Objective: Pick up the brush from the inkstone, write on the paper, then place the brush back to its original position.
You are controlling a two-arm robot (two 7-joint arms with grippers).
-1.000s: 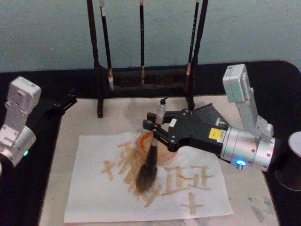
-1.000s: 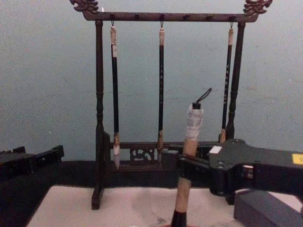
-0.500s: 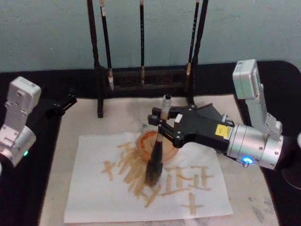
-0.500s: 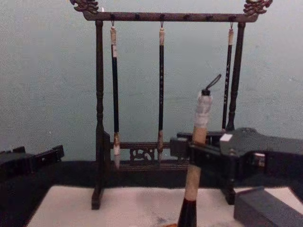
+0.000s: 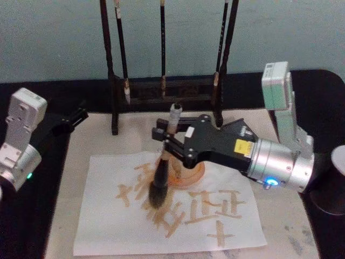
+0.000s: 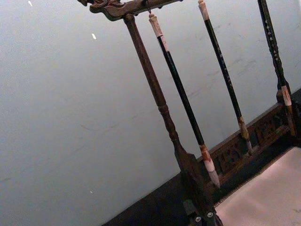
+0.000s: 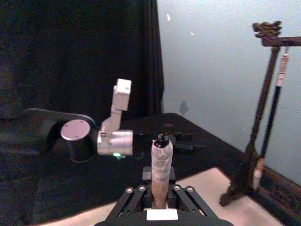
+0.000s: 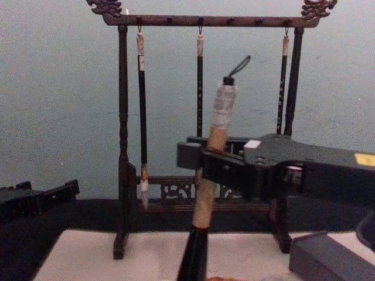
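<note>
My right gripper [image 5: 167,141] is shut on the brush [image 5: 160,175], gripping its tan handle just below the whitish top. The brush leans a little, its bushy head [image 5: 157,194] over brown strokes on the paper [image 5: 108,226]; whether it touches I cannot tell. From the chest, the brush [image 8: 220,111] rises through the right gripper [image 8: 205,167], whitish top and cord loop uppermost. The right wrist view shows the handle [image 7: 161,162] held between the fingers. The inkstone [image 5: 241,129] [image 8: 328,257] lies behind the right gripper. My left gripper [image 5: 70,121] rests at the left table edge.
A dark wooden rack [image 5: 161,86] [image 8: 199,20] with three thin hanging brushes stands behind the paper. An orange dish [image 5: 188,175] sits on the sheet under my right gripper. A dark round joint of my right arm shows at the far right.
My right gripper has carried the brush to the left across the paper. In the chest view the brush top now stands higher. The left arm has stayed put.
</note>
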